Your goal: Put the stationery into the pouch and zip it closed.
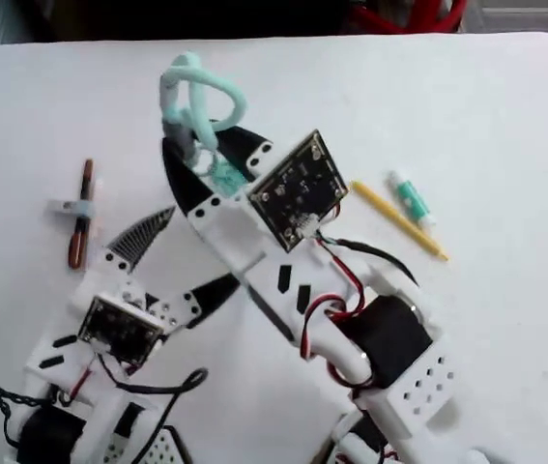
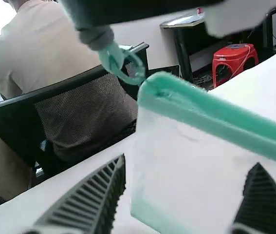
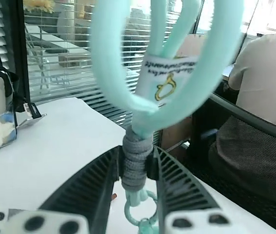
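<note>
Right gripper (image 3: 137,155) is clenched on the grey binding of the pouch strap (image 3: 109,73), with the loop standing above its fingers. Left gripper (image 1: 204,246) is spread wide and the pouch (image 2: 196,156) sits between its fingers, teal zip edge up. I cannot tell if they touch. Outside the pouch on the table (image 1: 505,116): a yellow pencil (image 1: 399,220) and a green-white tube (image 1: 411,198) by the right arm, a brown pen (image 1: 80,217) by the left.
</note>
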Available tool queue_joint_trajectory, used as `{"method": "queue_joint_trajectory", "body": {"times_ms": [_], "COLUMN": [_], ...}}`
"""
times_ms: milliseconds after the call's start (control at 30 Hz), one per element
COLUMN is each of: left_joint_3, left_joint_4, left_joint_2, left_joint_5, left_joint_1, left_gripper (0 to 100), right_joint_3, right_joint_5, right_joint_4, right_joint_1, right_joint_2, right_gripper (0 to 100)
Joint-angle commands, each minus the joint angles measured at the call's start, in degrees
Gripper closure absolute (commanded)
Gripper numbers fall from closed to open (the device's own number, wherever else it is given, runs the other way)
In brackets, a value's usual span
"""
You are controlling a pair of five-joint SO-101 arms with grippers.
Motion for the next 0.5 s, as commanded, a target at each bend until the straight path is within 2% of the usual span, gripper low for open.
{"method": "queue_joint_trajectory", "body": {"times_ms": [0,133,300,467], "left_joint_3": [-1.1,-2.1,-2.5,-2.5], "left_joint_4": [-2.0,-2.9,-2.6,-2.6], "left_joint_2": [-1.0,-1.2,-0.9,-1.1], "left_joint_5": [-0.5,-0.5,-0.4,-0.4], "left_joint_1": [-2.4,-7.0,-2.1,-5.1], "left_gripper": [66,66,64,64], "right_joint_3": [-6.0,-11.1,-14.3,-14.3], "right_joint_5": [-0.5,-0.6,-0.5,-0.4], "right_joint_4": [3.6,10.8,14.3,16.4], "right_joint_1": [-1.7,-3.4,-7.1,-6.6], "right_joint_2": [0.2,0.3,0.5,0.6], "right_gripper": [98.1,98.1,98.1,98.1]}}
